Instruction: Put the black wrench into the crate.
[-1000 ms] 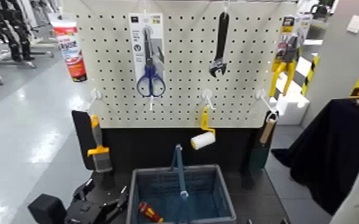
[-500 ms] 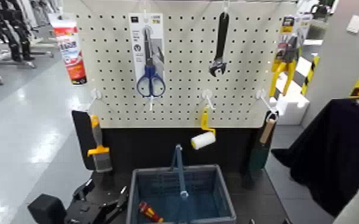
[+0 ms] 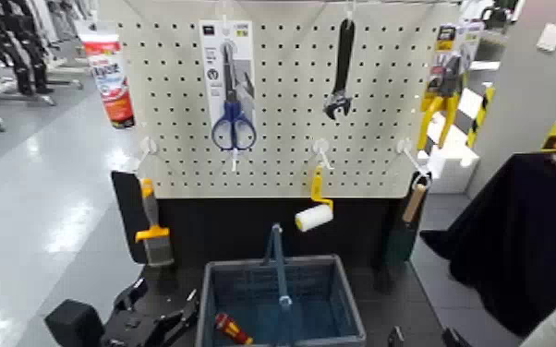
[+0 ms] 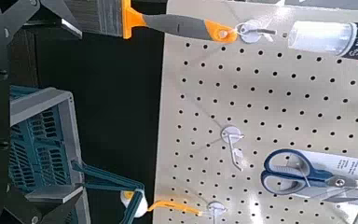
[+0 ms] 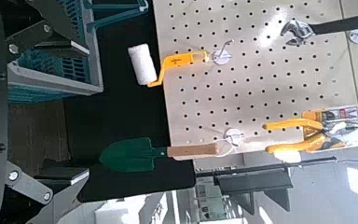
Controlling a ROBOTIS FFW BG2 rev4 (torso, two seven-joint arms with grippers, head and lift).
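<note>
Still pre-reach: black wrench hangs on its pegboard hook, crate below it. Left tool parked low, its jaws open. You'll need a long upward reach, then unhook.

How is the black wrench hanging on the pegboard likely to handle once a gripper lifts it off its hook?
The black wrench looks rigid, probably metal, so it should not flex. It hangs from a hook by its handle end with the jaw head lowest, so it is likely head-heavy and may swing or pivot if gripped high. Its flat, smooth-looking handle could slip between fingers.
</note>
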